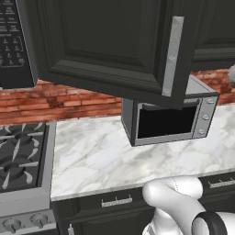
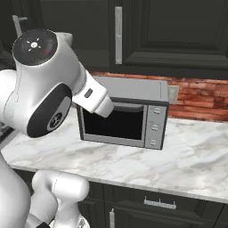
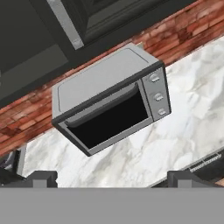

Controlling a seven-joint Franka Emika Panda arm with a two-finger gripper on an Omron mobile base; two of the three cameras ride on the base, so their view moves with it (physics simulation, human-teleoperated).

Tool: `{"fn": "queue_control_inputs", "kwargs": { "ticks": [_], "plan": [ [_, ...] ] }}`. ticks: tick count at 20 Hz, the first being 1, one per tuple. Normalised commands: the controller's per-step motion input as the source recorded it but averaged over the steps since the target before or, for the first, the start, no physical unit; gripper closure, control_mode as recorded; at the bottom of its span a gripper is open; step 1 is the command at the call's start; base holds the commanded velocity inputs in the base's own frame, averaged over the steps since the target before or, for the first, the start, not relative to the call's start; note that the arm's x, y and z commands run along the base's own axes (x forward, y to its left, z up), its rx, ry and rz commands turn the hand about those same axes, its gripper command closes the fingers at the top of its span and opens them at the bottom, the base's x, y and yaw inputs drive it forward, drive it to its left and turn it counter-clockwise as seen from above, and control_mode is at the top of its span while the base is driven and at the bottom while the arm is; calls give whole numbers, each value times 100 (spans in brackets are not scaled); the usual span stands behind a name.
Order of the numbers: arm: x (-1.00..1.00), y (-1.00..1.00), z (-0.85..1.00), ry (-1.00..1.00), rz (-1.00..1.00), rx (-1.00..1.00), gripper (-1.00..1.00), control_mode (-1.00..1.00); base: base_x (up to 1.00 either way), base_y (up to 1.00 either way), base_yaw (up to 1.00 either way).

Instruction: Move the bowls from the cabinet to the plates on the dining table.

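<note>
The cabinet (image 1: 105, 41), dark and panelled, hangs above the surface (image 1: 114, 156). In the left base view one of its doors stands swung open toward the camera, its long vertical silver bar handle (image 1: 172, 55) near the door's right edge. In the right base view the cabinet's closed fronts run across the top of the frame, with another bar handle (image 2: 118, 34) standing upright above the toaster oven. What the cabinet holds cannot be told from these views.

Below the cabinet a grey toaster oven (image 2: 124, 118) sits on the white-grey veined marble surface, its dark glass door toward the room and three round knobs stacked down its right panel. A red brick backsplash (image 1: 59, 98) runs behind it, between surface and cabinet. To the left of the surface lies a stove (image 1: 20, 158) with black grates and knobs along its front edge. Dark drawers (image 1: 117, 202) with short horizontal handles sit beneath the surface's edge.

The white arm (image 2: 49, 80) rises at the left of the right base view, its forearm reaching toward the toaster oven's upper left corner. The end effector (image 3: 111, 178) appears in the hand view as two dark fingertips (image 3: 41, 178) set wide apart, with nothing between them, looking down on the toaster oven's top and front.
</note>
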Motion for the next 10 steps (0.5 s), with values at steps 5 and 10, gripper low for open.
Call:
{"fn": "queue_control_inputs", "kwargs": {
  "ticks": [5,10],
  "plan": [
    [70,0,0,0,5,12,-100,-100,0,0,0],
    [58,0,0,0,4,14,-100,-100,0,0,0]
  ]
}}
